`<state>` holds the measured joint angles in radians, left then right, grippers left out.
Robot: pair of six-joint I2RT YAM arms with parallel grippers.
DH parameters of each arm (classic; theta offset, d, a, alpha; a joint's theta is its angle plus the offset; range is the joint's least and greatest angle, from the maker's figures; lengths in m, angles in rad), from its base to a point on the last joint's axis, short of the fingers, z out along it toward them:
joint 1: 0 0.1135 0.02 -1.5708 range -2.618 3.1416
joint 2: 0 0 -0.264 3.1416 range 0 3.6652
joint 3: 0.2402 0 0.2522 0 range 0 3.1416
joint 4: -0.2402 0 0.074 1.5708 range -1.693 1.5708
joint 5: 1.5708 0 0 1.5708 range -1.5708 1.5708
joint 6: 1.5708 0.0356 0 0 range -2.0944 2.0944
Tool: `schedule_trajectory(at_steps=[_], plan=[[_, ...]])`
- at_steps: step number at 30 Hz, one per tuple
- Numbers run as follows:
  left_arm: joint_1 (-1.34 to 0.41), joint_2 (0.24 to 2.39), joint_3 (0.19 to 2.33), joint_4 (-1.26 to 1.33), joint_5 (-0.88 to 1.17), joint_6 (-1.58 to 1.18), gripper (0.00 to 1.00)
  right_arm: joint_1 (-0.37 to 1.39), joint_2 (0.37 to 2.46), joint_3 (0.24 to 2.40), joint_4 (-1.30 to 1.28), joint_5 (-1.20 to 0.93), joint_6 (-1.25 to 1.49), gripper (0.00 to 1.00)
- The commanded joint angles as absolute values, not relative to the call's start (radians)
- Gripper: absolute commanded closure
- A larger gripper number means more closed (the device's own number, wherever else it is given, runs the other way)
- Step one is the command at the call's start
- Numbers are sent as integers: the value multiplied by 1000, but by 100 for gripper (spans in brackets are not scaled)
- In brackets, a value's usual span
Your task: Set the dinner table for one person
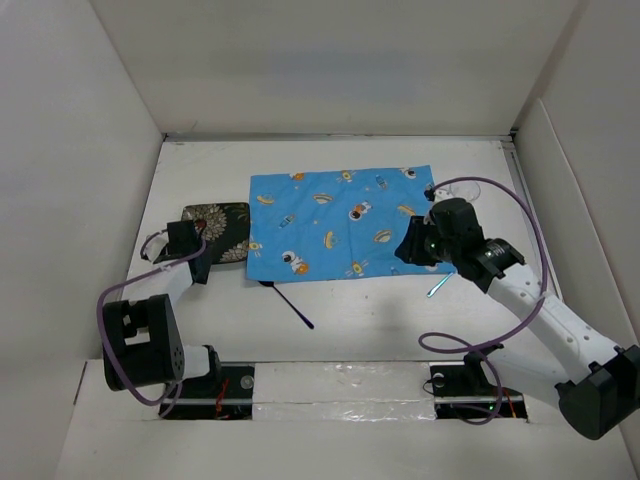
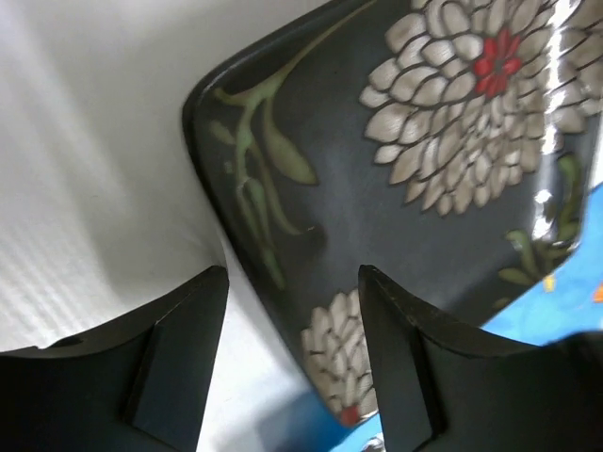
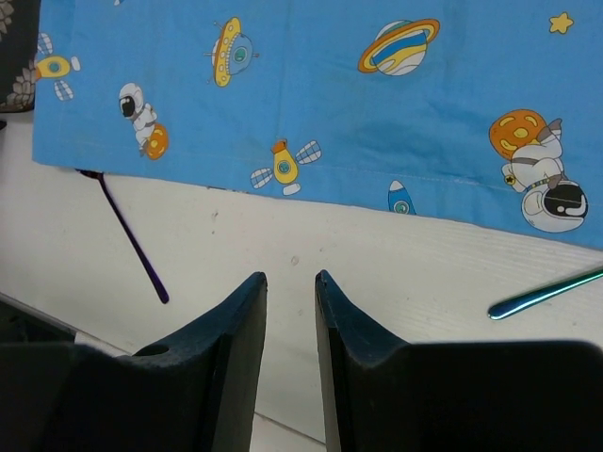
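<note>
The left arm folds back on itself close to its base, then sends its forearm forward and a little inward, so the left hand (image 1: 188,243) sits low over the white counter (image 1: 200,330) at the outer end of a dark flowered plate (image 1: 225,228). In the left wrist view this hand (image 2: 292,282) is tipped steeply down, its two fingers standing well apart. The plate (image 2: 405,188) shows a rounded corner and edge running through the gap just beyond the fingertips, with bare counter (image 2: 85,188) off to the left finger's side. I see no finger pressed on the plate. The right arm runs outward from its base to the elbow, then forward and inward, with the wrist bent down. The right hand (image 1: 412,246) hangs over the near right corner of a blue cloth (image 1: 340,225) printed with spacemen and planets. In the right wrist view this hand (image 3: 290,282) has its fingers only a narrow slit apart, nothing between them, above bare counter (image 3: 377,254). The cloth (image 3: 311,94) has its hem just ahead of the fingertips. A thin dark purple stick (image 3: 132,240) lies ahead and to its left, one end under the cloth. A teal utensil (image 3: 546,292) lies to its right, its far end reaching the hem.
</note>
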<state>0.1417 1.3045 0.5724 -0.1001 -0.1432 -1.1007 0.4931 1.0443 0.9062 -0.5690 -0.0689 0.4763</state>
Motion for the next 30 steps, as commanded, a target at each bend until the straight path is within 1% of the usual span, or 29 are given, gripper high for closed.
schedule_trajectory(at_steps=[1, 6, 9, 12, 16, 20, 22, 24, 25, 26, 30], plan=[[144, 1357, 568, -58, -153, -1189, 47, 503, 1052, 946, -543, -97, 457, 66], [144, 1400, 571, -41, -129, -1244, 50, 503, 1058, 960, -538, -89, 460, 66], [133, 1399, 543, -11, -132, -1285, 55, 503, 1065, 980, -538, -83, 462, 66], [124, 1391, 520, -8, -152, -1305, 72, 494, 1074, 997, -541, -77, 465, 67], [144, 1362, 509, 31, -190, -1260, 100, 483, 1075, 1028, -551, -72, 463, 67], [144, 1295, 557, 23, -258, -1129, 100, 463, 1072, 1049, -569, -67, 459, 68], [144, 1224, 597, 6, -276, -1042, 100, 454, 1071, 1058, -574, -71, 459, 68], [144, 1160, 707, 3, -281, -950, 100, 443, 1074, 1072, -569, -78, 457, 68], [144, 1141, 707, 3, -279, -924, 100, 443, 1077, 1072, -569, -83, 459, 68], [144, 1129, 768, 2, -278, -904, 100, 431, 1080, 1077, -568, -84, 457, 68], [144, 1077, 897, -44, -230, -862, 100, 422, 1104, 1100, -563, -98, 454, 68]])
